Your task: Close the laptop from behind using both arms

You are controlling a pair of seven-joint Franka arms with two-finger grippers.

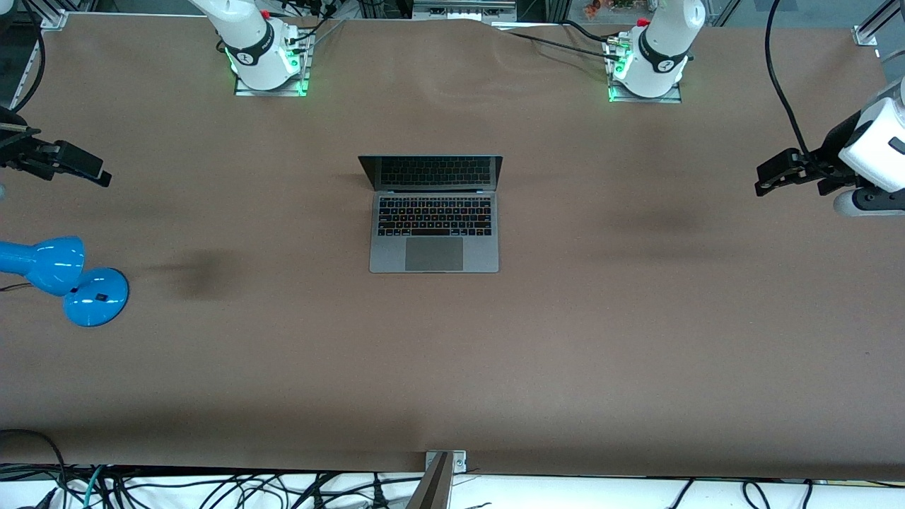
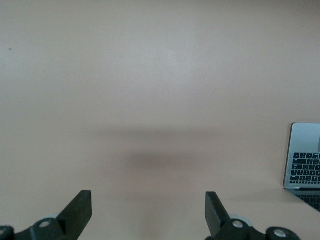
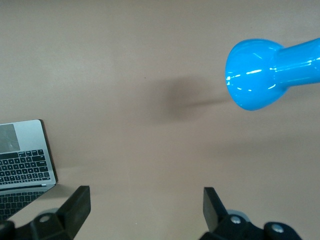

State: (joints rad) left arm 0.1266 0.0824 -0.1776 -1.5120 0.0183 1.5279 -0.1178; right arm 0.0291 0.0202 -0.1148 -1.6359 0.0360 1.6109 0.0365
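The space-grey laptop (image 1: 434, 212) stands open in the middle of the brown table, its dark screen raised on the side toward the robot bases and its trackpad toward the front camera. A corner of it shows in the left wrist view (image 2: 304, 165) and in the right wrist view (image 3: 22, 160). My left gripper (image 1: 771, 177) is open and empty, held above the table at the left arm's end, well apart from the laptop. My right gripper (image 1: 88, 170) is open and empty, above the table at the right arm's end. In both wrist views the fingers (image 2: 80, 207) (image 3: 77, 205) stand wide apart over bare table.
A bright blue desk lamp (image 1: 67, 279) with a round base stands at the right arm's end, nearer the front camera than my right gripper; its shade shows in the right wrist view (image 3: 260, 75). Both arm bases (image 1: 265, 56) (image 1: 647, 63) stand along the table edge.
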